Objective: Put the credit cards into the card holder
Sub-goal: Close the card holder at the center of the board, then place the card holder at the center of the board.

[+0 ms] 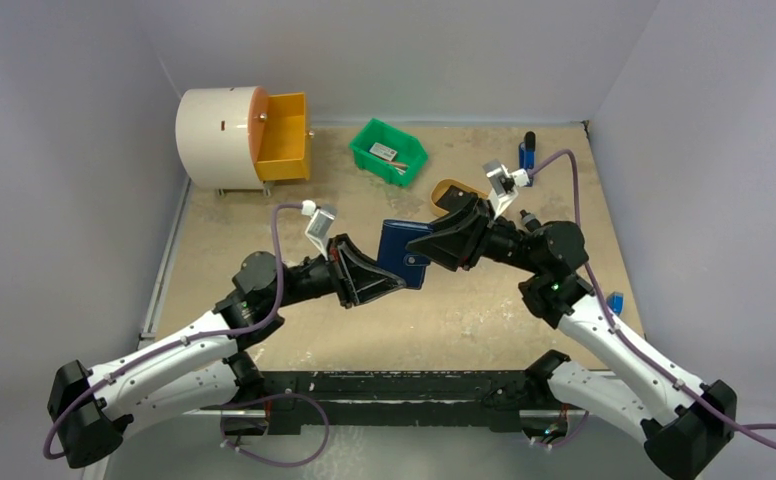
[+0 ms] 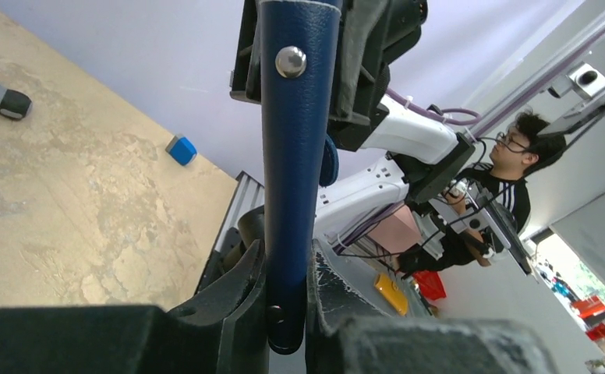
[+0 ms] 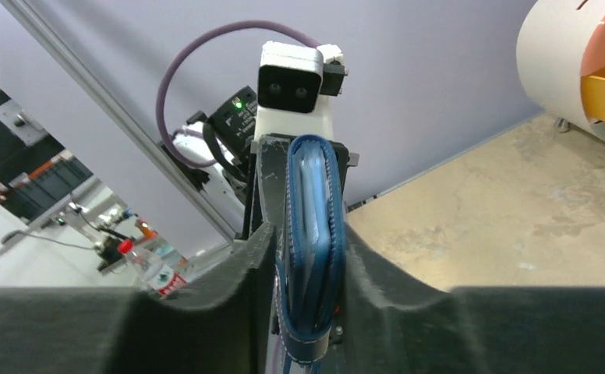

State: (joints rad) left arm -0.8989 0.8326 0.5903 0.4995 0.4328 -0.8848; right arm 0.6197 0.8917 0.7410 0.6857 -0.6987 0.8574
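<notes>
Card holder [image 1: 404, 252] off the surface [image 1: 464, 330], held in the air over its middle, between the two arms. Navy, roughly upright, one flat face toward the top camera.

Left hand [image 1: 369, 275]: pinching the holder's left side. In the left wrist view the left hand [image 2: 288, 304] has a dark finger pressed on each side of the card holder [image 2: 295, 156]. The holder is seen edge-on there, as a narrow blue strip rising from the grip. A round light stud [image 2: 290, 61] sits near the top of the strip.

Right hand [image 1: 444, 240]: pinching the holder's right side, facing the left hand. In the right wrist view the right hand [image 3: 307, 265] is closed against both faces of the card holder [image 3: 311, 234], again edge-on. Lighter blue layers show between the covers; cannot tell whether they are cards.

Elsewhere on the surface:
- White drum [image 1: 219, 135] at far left, with an orange drawer [image 1: 284, 140] pulled out on its right side.
- Green bin [image 1: 411, 165] at far centre, with a pale flat piece lying inside; too small to identify.
- Blue-and-black stick-shaped tool [image 1: 528, 152] at far right, near the back wall.
- Tan rounded object [image 1: 451, 188] just behind the right hand, partly hidden.
- Small blue block [image 1: 616, 300] at the right edge, beside the right arm.
</notes>
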